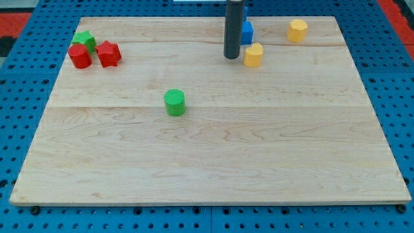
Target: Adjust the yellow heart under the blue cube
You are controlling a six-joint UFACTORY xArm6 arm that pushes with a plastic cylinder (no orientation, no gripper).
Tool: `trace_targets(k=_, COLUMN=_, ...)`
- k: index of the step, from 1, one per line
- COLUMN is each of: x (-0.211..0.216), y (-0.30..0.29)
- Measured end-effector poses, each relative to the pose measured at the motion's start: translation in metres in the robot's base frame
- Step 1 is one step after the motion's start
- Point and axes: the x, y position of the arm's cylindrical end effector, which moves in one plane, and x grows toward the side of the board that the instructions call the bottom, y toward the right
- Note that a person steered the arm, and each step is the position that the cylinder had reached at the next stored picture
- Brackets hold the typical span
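Note:
The yellow heart lies near the board's top, just below and slightly right of the blue cube, close to it or touching. The cube is partly hidden behind my rod. My tip rests on the board just left of the yellow heart, with a small gap between them.
A second yellow block sits at the top right. A green cylinder stands left of centre. At the top left a green block and two red blocks cluster together. The wooden board lies on a blue pegboard.

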Motion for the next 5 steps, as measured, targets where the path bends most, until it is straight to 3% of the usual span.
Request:
trace_targets(k=1, x=0.050, y=0.064)
trace_targets(k=2, x=0.034, y=0.113)
trace_targets(k=3, x=-0.003, y=0.115)
trace_targets(k=5, x=-0.016, y=0.076)
